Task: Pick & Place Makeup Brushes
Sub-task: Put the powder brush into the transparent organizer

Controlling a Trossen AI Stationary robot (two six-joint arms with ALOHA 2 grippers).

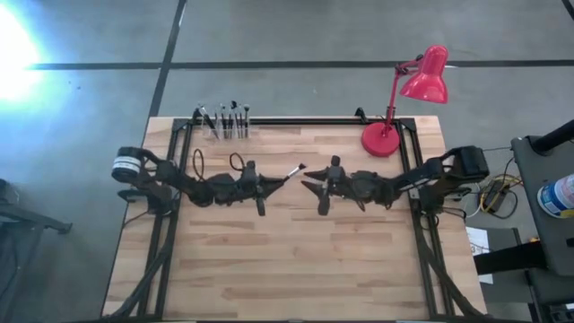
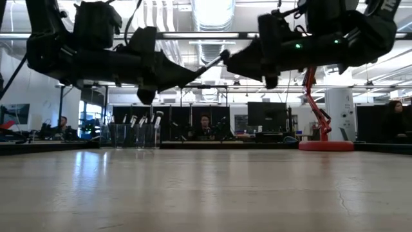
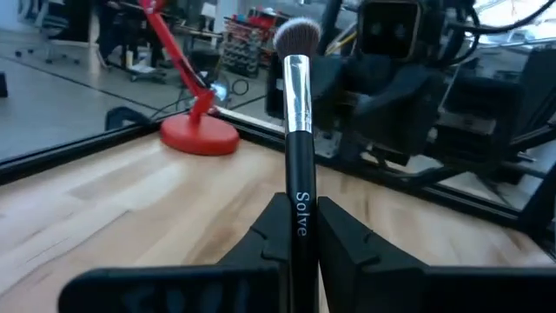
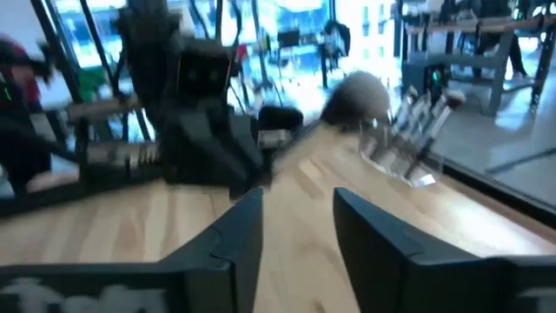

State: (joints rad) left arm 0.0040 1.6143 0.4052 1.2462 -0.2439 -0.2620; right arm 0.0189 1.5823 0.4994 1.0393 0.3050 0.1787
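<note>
Black brush (image 3: 300, 165) in left gripper (image 3: 295, 230) (1 held)

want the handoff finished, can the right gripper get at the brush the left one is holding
Probably yes: the right gripper is open, facing the bristle end of the brush held out by the left gripper, with nothing between them above the table.

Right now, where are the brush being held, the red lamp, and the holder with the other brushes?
Held makeup brush (image 3: 300, 156), left wrist view: on its black handle.
Red lamp (image 1: 424, 82), high view: on its shade.
Clear holder of brushes (image 1: 229, 128), high view: on the holder's body.
</note>
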